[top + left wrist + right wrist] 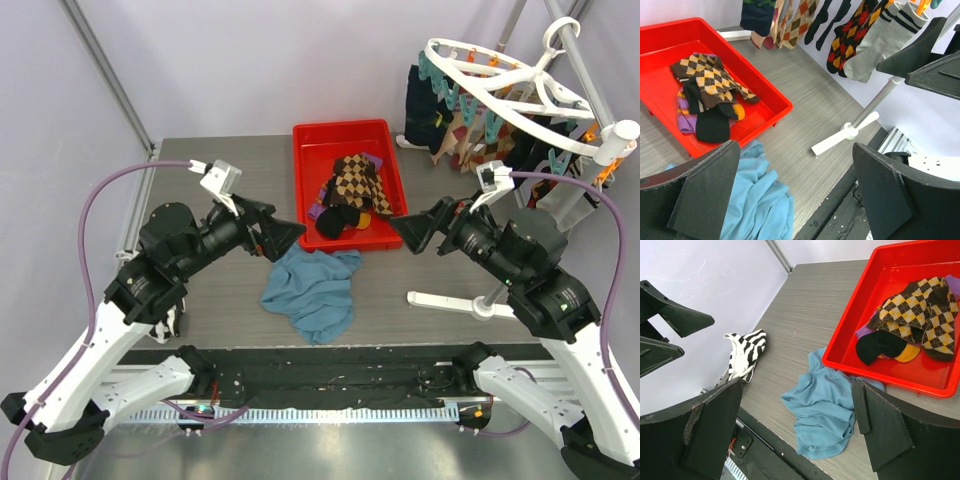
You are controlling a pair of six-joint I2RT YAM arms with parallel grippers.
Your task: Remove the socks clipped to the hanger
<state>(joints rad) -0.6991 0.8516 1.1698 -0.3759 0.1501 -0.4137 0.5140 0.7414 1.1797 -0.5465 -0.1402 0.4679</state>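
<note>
The white oval hanger [520, 85] hangs at the back right with teal and orange clips. Several socks [470, 125] hang clipped to it, argyle, plain dark and grey; they also show in the left wrist view [860, 35]. More socks [352, 190] lie in the red tray [345, 135], argyle, black and purple, also seen in the right wrist view [912, 322]. My left gripper [290, 238] is open and empty, left of the tray's front. My right gripper [408, 232] is open and empty, right of the tray's front, well below the hanger.
A blue cloth [315, 290] lies crumpled in front of the tray. A black-and-white striped cloth [746, 354] lies at the table's left edge. The hanger stand's white foot [455, 302] lies on the table at the right, near my right arm.
</note>
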